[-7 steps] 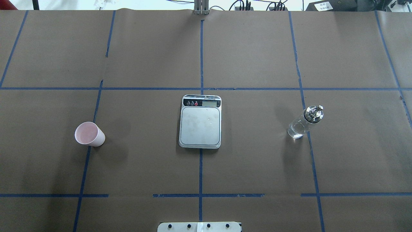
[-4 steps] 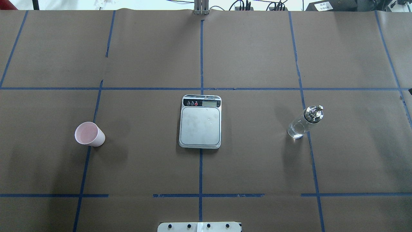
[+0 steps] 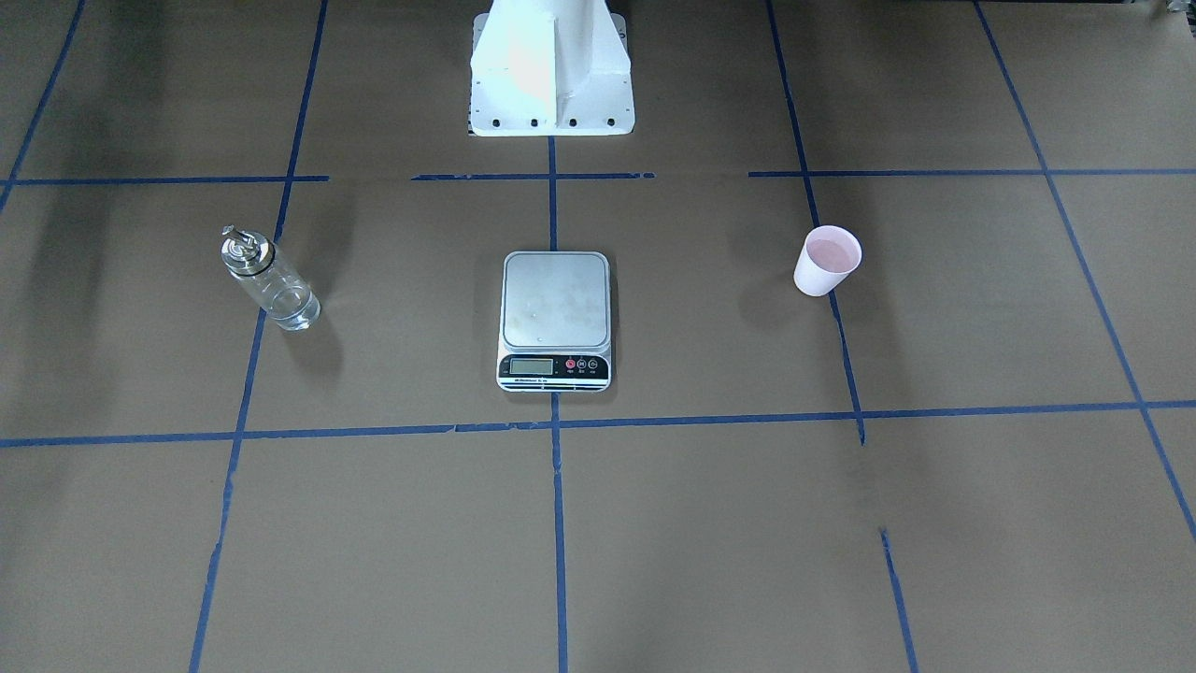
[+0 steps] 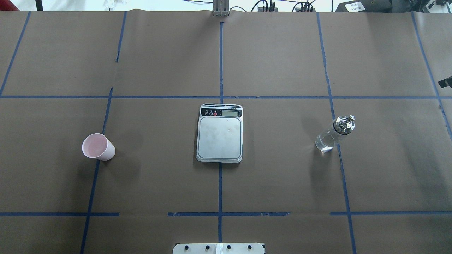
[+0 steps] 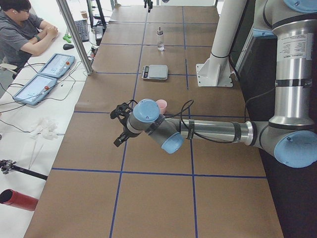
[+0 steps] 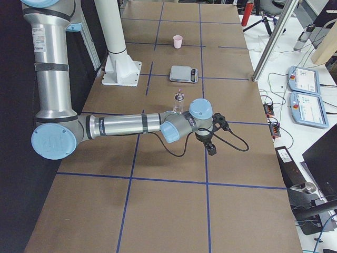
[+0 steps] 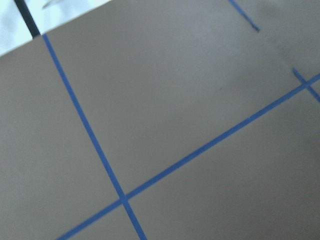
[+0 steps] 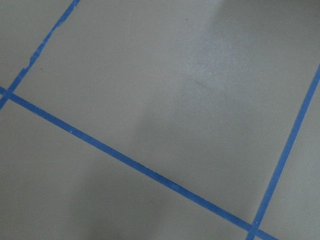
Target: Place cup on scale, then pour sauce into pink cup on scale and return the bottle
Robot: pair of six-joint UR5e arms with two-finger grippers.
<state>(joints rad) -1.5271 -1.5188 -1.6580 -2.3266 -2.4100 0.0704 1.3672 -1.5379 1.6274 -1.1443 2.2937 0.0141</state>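
The pale pink cup [image 4: 98, 147] stands upright on the brown table, left of the scale [image 4: 219, 133]; it also shows in the front view [image 3: 827, 261]. The scale's silver plate is bare. The clear glass bottle [image 4: 333, 134] with a silver cap stands right of the scale. My left gripper [image 5: 118, 125] hovers over the table's left end, apart from the cup [image 5: 161, 105]; it is open. My right gripper [image 6: 217, 135] hovers beyond the bottle [image 6: 179, 101]; only a dark tip [image 4: 445, 82] shows overhead, but the gripper is open. Both wrist views show paper and tape, the left one also the table's edge.
The robot's white base pedestal [image 3: 551, 65] stands on the near side of the scale. Blue tape lines grid the brown paper. A person [image 5: 22, 29] sits at a side desk with tablets [image 5: 42, 79]. An aluminium post [image 5: 74, 34] stands at the table's far edge.
A dark tip of my right gripper has come into the overhead view at the right edge. The cup, the scale and the bottle have not moved.
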